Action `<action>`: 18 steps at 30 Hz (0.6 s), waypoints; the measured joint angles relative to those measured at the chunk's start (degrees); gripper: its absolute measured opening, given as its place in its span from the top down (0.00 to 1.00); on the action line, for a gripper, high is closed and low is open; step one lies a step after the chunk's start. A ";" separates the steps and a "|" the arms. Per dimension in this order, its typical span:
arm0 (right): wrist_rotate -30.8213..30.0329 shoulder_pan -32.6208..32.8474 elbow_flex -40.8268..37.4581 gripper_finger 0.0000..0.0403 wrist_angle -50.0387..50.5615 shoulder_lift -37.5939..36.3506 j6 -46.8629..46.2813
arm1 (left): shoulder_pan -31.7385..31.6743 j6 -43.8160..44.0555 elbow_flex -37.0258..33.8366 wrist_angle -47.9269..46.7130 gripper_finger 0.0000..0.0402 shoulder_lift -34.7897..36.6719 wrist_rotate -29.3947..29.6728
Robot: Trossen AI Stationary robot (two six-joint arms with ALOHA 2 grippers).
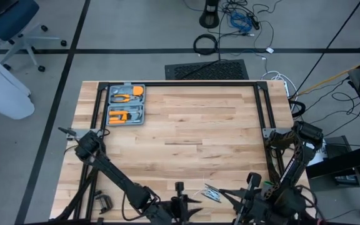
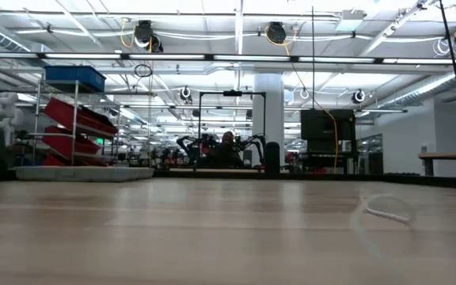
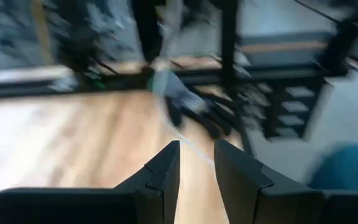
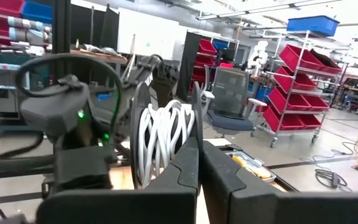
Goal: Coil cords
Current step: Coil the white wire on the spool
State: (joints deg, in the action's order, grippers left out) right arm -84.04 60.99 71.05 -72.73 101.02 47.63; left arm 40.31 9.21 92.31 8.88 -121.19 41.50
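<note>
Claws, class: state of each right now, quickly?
Left claw: slightly open, holding nothing visible.
Right claw: closed on the cord reel.

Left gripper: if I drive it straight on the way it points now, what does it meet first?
The white cord already runs out just ahead of the left gripper. Beyond it, the first solid thing looks like the right gripper, but it is blurred, so depth is uncertain.

The tool case [image 1: 125,104] lies at the table's [image 1: 186,134] far left corner; the cord [image 1: 212,193] near its front edge.
</note>
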 joint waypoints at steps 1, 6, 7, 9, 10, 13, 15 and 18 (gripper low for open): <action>-0.02 0.15 0.00 1.00 0.02 -0.16 0.00 | -0.07 -1.22 0.00 2.15 0.74 -0.56 1.52; 0.05 0.25 0.00 1.00 0.22 -0.23 0.03 | -0.07 -4.15 -0.03 10.13 0.71 -3.58 1.92; 0.03 0.25 0.00 1.00 0.22 -0.23 0.03 | -0.14 -4.14 -0.04 11.15 0.68 -4.04 1.39; 0.07 0.25 0.00 1.00 0.22 -0.23 0.03 | -0.73 -4.11 -0.04 12.61 0.63 -5.09 0.19; 0.09 0.25 0.00 1.00 0.23 -0.23 0.03 | -1.16 -4.11 -0.04 13.74 0.59 -5.73 -0.24; 0.14 0.25 0.00 1.00 0.28 -0.42 0.03 | -2.45 -3.69 -0.04 17.92 0.49 -7.88 -3.44; 0.18 0.21 0.00 1.00 0.22 -0.49 0.03 | -3.05 -3.64 -0.04 21.20 0.43 -9.32 -5.23; 0.19 0.18 0.00 1.00 0.26 -0.49 0.03 | -3.62 -3.55 -0.04 23.60 0.38 -10.99 -5.53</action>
State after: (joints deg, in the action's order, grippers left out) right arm -83.85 61.17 71.05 -72.47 100.53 47.66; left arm 36.69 5.66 92.27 32.49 -132.18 35.97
